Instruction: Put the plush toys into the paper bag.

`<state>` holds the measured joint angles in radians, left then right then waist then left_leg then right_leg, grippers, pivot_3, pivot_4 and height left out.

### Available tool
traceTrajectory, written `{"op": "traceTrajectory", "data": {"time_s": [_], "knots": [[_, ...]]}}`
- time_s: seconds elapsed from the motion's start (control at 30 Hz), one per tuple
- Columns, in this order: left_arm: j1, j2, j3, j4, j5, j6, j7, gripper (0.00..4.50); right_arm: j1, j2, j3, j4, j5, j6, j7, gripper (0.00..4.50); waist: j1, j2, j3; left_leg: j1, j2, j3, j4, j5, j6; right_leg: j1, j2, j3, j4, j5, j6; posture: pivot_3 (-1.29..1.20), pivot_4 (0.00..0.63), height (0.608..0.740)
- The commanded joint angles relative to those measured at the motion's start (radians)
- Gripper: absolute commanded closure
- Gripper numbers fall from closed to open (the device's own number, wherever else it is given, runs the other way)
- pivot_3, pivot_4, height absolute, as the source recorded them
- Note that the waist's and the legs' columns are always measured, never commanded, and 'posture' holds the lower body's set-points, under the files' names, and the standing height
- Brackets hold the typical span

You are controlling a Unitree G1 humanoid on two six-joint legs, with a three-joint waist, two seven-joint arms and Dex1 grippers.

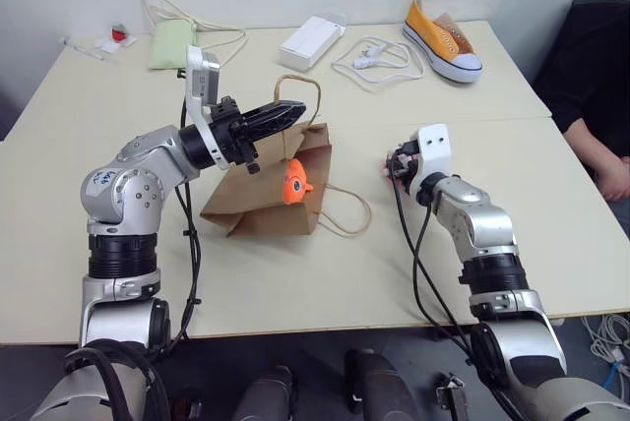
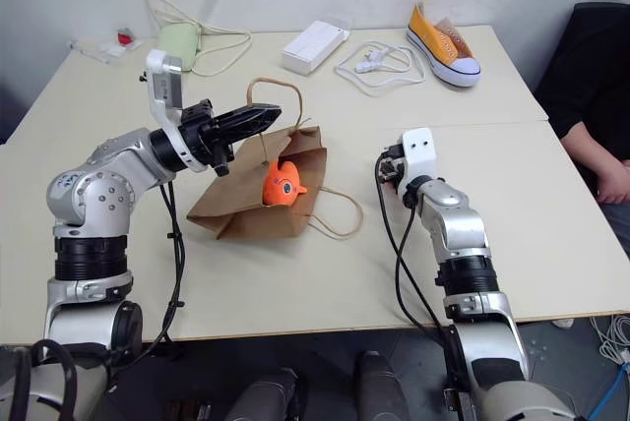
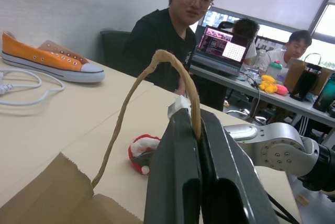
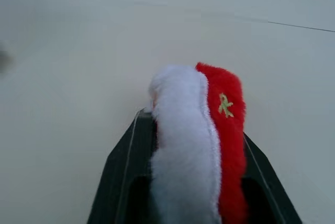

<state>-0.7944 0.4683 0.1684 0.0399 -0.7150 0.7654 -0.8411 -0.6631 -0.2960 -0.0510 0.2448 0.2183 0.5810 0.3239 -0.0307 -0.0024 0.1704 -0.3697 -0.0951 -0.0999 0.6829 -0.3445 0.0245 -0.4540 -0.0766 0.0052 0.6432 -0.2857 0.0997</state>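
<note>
nearest, at about 4 o'clock on the pale surface [image 1: 325, 283], the right gripper [image 4: 196, 182] has its two black fingers clamped on the santa toy [image 4: 201, 140], the red-and-white plush squeezed upright between them (the grip looks low on the toy, so most of it stands proud of the fingers). towards 9 o'clock, the left gripper [image 3: 196, 145] is pinched together on one twisted handle [image 3: 157, 77] of the paper bag [image 1: 266, 195], lifting that side so the mouth faces roughly 3 o'clock. the bag's second handle [image 1: 345, 210] lies flat on the surface. the orange toy [image 1: 294, 183] sits at the bag's mouth, looking only partly inside. farther off, around 12 to 1 o'clock, lie a white box [image 1: 311, 42], a white cable [image 1: 379, 57] and an orange sneaker [image 1: 441, 37]; a pale green pouch [image 1: 172, 44] sits at 11 o'clock.

the risks, as i judge them: the santa could slip from that low pinch when carried across; the orange toy could be nudged back out by an incoming push; and the thin handle might twist or tear, letting the mouth sag shut.
</note>
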Motion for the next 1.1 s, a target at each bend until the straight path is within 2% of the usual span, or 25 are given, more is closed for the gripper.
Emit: {"op": "traceTrajectory", "data": {"time_s": [0.03, 0.17, 0.33, 0.5, 0.63, 0.73, 0.93, 1.07, 1.1], "knots": [[-0.005, 0.009, 0.005, -0.056, -0.023, 0.005, -0.003, 4.5, -0.007, 0.037, 0.019, -0.246, 0.161, 0.153, 0.113, 3.83, -0.005, 0.0, 0.0, 0.0, 0.0, 0.0, 0.0, 0.0, 0.0, 0.0, 0.0, 0.0, 0.0, 0.0, 0.0, 0.0, 0.15, 0.74], [-0.019, 0.0, -0.01, -0.058, -0.028, 0.011, -0.015, 4.5, -0.082, 0.105, 0.064, -0.273, 0.207, 0.259, 0.122, 3.84, -0.015, 0.0, 0.0, 0.0, 0.001, 0.0, 0.0, 0.0, -0.001, -0.001, 0.001, 0.001, 0.002, 0.0, 0.0, 0.0, 0.15, 0.74], [-0.025, -0.002, -0.013, -0.075, -0.064, 0.043, -0.035, 4.5, -0.246, 0.218, 0.154, 0.011, 0.117, 0.162, 0.126, 3.84, -0.021, 0.0, 0.0, 0.001, 0.0, 0.0, 0.0, 0.0, -0.001, -0.001, 0.001, 0.001, 0.002, 0.0, 0.0, 0.0, 0.15, 0.74], [0.009, 0.01, -0.021, -0.167, -0.113, 0.083, -0.053, 4.5, -0.37, 0.3, 0.106, 0.298, 0.108, 0.056, 0.121, 3.84, -0.025, 0.0, 0.0, 0.0, -0.001, -0.002, 0.0, 0.0, 0.0, -0.001, -0.001, 0.0, 0.002, 0.0, 0.0, 0.0, 0.15, 0.74], [0.027, 0.021, -0.016, -0.181, -0.11, 0.078, -0.044, 4.5, -0.417, 0.341, 0.034, 0.391, 0.159, 0.093, 0.138, 3.84, -0.03, 0.0, 0.0, 0.0, -0.001, -0.002, 0.0, 0.0, 0.0, -0.002, 0.0, -0.001, 0.002, 0.0, 0.0, 0.0, 0.15, 0.74], [0.037, 0.027, -0.012, -0.162, -0.093, 0.06, -0.04, 4.5, -0.427, 0.353, 0.032, 0.423, 0.154, 0.096, 0.161, 3.84, -0.031, 0.0, 0.0, 0.0, -0.001, -0.002, 0.0, 0.0, -0.001, -0.002, 0.0, -0.001, 0.002, 0.0, 0.0, 0.0, 0.15, 0.74], [0.051, 0.034, -0.01, -0.141, -0.08, 0.037, -0.034, 4.5, -0.402, 0.356, 0.034, 0.362, 0.18, 0.155, 0.214, 1.76, -0.033, 0.0, 0.0, 0.0, -0.001, -0.002, 0.0, 0.0, -0.001, -0.003, 0.0, -0.001, 0.004, 0.0, 0.0, 0.0, 0.15, 0.74], [0.049, 0.044, -0.006, -0.125, -0.075, 0.029, -0.04, 4.5, -0.313, 0.294, 0.05, 0.142, 0.209, 0.271, 0.235, 0.25, -0.026, 0.0, 0.0, -0.001, -0.001, -0.002, 0.0, 0.0, -0.001, -0.004, 0.0, 0.0, 0.004, 0.0, 0.0, 0.0, 0.15, 0.74], [0.046, 0.046, -0.003, -0.116, -0.074, 0.026, -0.04, 4.5, -0.285, 0.273, 0.046, 0.07, 0.224, 0.312, 0.232, 0.02, -0.024, 0.0, 0.0, -0.001, -0.001, -0.002, 0.0, 0.0, -0.001, -0.004, -0.001, -0.001, 0.005, 0.0, 0.0, 0.0, 0.15, 0.74]]}}
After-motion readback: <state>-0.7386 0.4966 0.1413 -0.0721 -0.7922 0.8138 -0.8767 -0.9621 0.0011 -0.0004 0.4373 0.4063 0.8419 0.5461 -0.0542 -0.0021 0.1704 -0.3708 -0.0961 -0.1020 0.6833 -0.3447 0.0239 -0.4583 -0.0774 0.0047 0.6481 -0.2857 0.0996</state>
